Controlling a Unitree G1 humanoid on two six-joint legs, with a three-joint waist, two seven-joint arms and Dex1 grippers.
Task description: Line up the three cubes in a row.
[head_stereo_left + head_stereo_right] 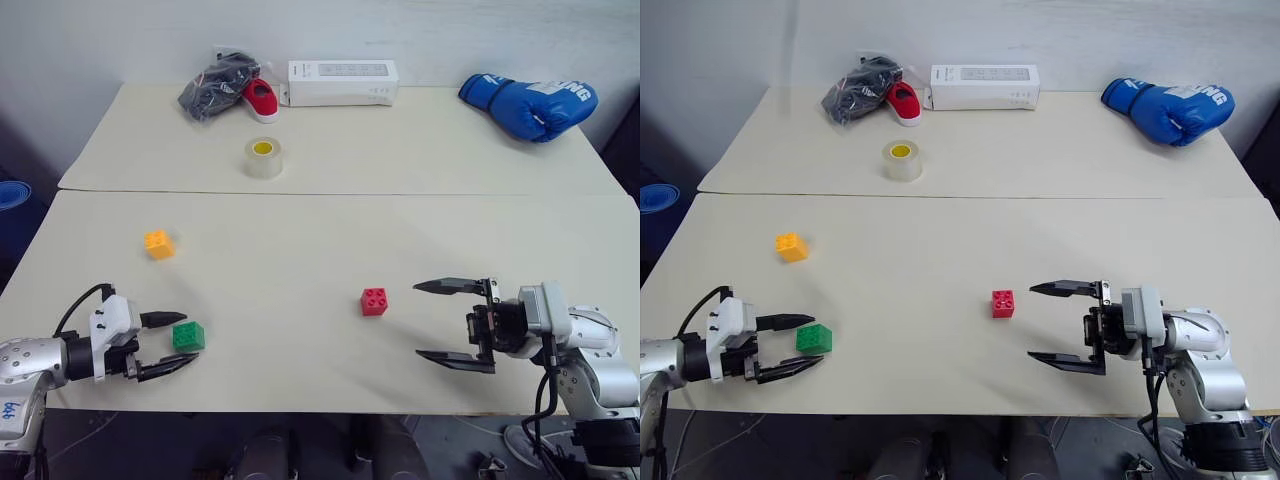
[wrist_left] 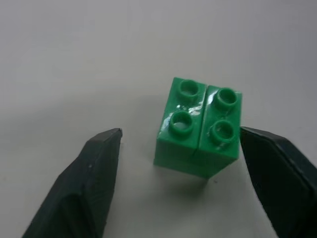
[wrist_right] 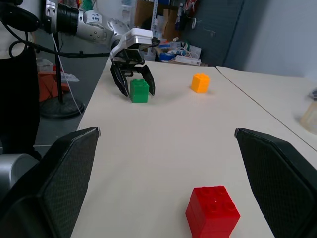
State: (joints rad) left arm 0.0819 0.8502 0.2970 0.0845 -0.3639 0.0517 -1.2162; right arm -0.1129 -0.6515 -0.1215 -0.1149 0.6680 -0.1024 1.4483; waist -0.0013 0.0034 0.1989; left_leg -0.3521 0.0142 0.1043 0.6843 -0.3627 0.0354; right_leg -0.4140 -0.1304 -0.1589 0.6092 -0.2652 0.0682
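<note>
Your left pincer [image 1: 170,344] sits low at the near left of the desk [image 1: 300,230] with the green cube [image 1: 188,336] directly between its fingers; the fingers stand apart around it, one seemingly just at the cube's side and the other with a clear gap, so it is straddled but not yet clamped. The cube stands upright, studs up, square between the fingers, so closing straight in should catch two flat sides. Your right pincer [image 1: 456,326] hovers over the near right, fingers spread wide and holding nothing, pointing across toward the red cube [image 1: 374,301], which lies just beyond its tips. The orange-yellow cube [image 1: 159,244] rests farther back on the left, nearer your left arm. The three cubes lie well apart, so the row is not yet formed.
</note>
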